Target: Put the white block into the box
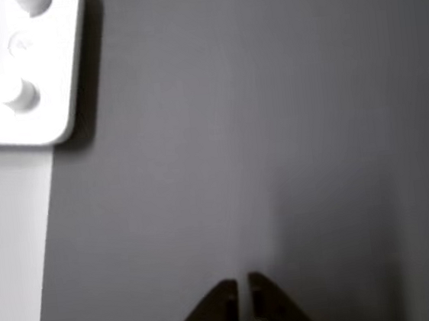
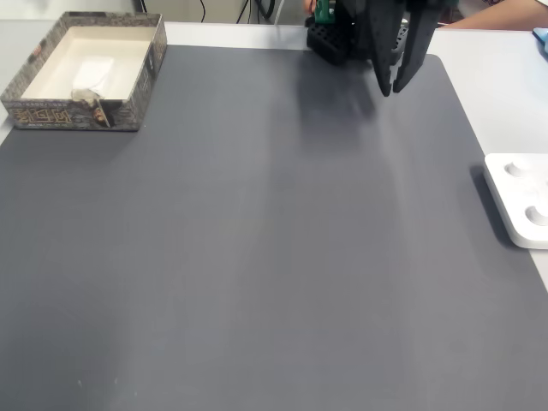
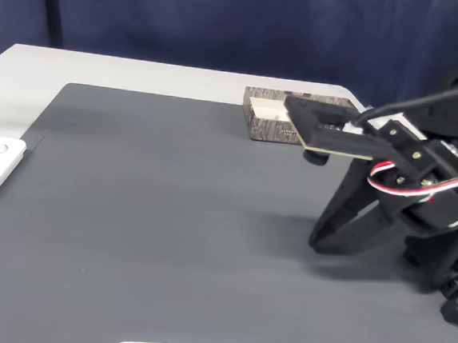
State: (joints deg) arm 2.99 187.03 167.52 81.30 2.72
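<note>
In the upper left of a fixed view, the small white oblong block (image 2: 92, 70) lies inside the shallow rectangular box (image 2: 142, 79) with its pale beige floor and speckled grey-brown rim, at the corner of the dark grey mat (image 2: 257, 240). Right of it, at top centre, my black two-finger gripper (image 2: 393, 89) hangs over the mat, its tips nearly together and holding nothing. At the right edge, a flat white device with round knobs (image 2: 522, 201) sits just off the mat.

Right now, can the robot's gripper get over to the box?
Probably yes: only bare grey mat lies between the gripper and the box, though the box sits across the mat in a fixed view.
</note>
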